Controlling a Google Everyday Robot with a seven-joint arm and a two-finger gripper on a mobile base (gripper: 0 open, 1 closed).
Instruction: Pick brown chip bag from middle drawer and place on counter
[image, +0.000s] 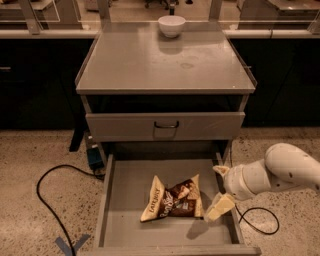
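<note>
Student: What stage of the task does this view show?

Instructor: Approach, before any grasp. The middle drawer (150, 231) stands pulled fully out. The brown chip bag (172, 200) lies flat on its floor, untouched. The gripper (214, 194) is inside the drawer's outline, near one side wall and low over the floor.

Student: Where is the bag relative to the gripper?

Instructor: Just beside it, on the side toward the drawer's middle. The bag's nearer tan end is close to the lower finger, but whether they touch cannot be told. The fingers are spread apart and nothing is between them.

Student: And the destination?

Instructor: The counter (165, 65) lies well above the gripper and farther back, over the closed upper drawer (166, 125) with its dark handle. A white bowl (171, 25) sits at the counter's far edge, well apart from the gripper.

Student: So what is done, and what is left?

Instructor: Done: the drawer is open and the gripper has been brought alongside the bag. Left, by this view: close on the bag, lift it clear of the drawer walls, carry it up to the counter and let go. I judge that most of the task is yet to come.
</note>
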